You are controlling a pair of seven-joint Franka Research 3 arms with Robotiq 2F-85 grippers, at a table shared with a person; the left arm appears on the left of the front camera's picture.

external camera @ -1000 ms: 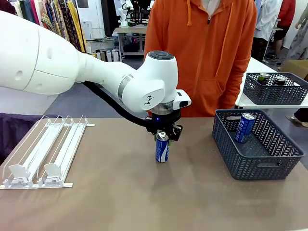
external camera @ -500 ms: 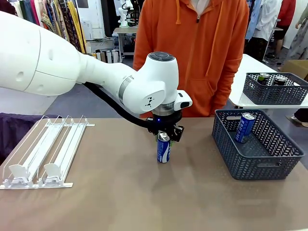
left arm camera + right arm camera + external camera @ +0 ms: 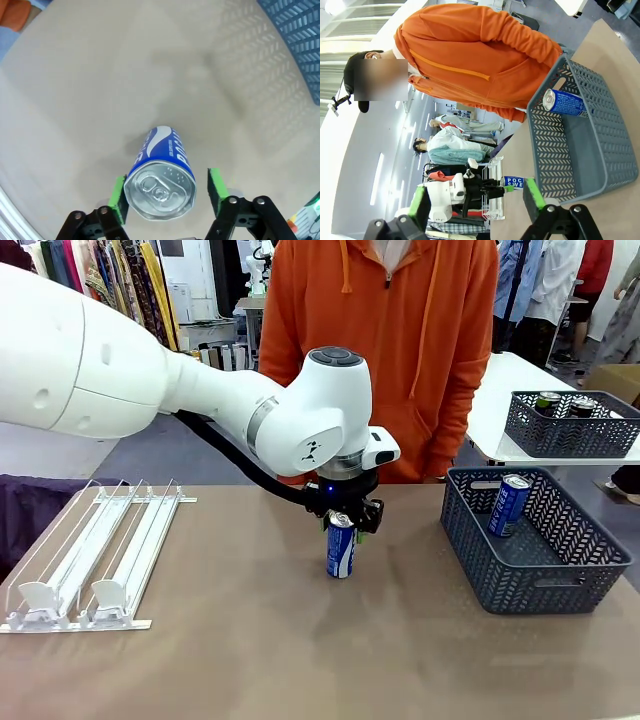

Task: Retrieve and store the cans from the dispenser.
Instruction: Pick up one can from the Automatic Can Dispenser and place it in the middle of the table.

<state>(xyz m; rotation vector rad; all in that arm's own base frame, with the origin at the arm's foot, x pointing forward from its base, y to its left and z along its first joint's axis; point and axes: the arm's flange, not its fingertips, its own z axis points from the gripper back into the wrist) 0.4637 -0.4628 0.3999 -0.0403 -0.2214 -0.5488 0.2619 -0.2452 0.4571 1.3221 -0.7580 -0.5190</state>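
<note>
1. I count two blue cans on this table: one blue can (image 3: 340, 546) stands upright near the middle of the tabletop, and a second blue can (image 3: 509, 505) leans inside the grey basket (image 3: 560, 585) at the right.
2. The dispenser (image 3: 95, 555) lies at the table's left, with two white stopper tabs at its near end and nothing in its lanes.
3. A second basket (image 3: 570, 438) sits on the white table behind, with two dark can tops showing inside it.
4. One person in an orange hoodie (image 3: 400, 330) stands at the far edge, behind the upright can.
5. The left gripper (image 3: 345, 523) hangs straight over the upright can, its fingers down either side of the top.
6. From the left wrist view the green pads (image 3: 216, 184) stand parted around the can (image 3: 162, 172): a clear gap shows on one side, the other pad lies at or against the wall, so the jaws are loosened, not clamped.
7. The right gripper (image 3: 472, 202) has its jaws wide apart with nothing between them, looking across at the basket (image 3: 580, 150) and its can (image 3: 565, 103).
8. Bare tabletop (image 3: 250, 650) runs wide in front of the upright can and between it and the dispenser; the grey basket stands well apart to its right, close to the table's right edge.
</note>
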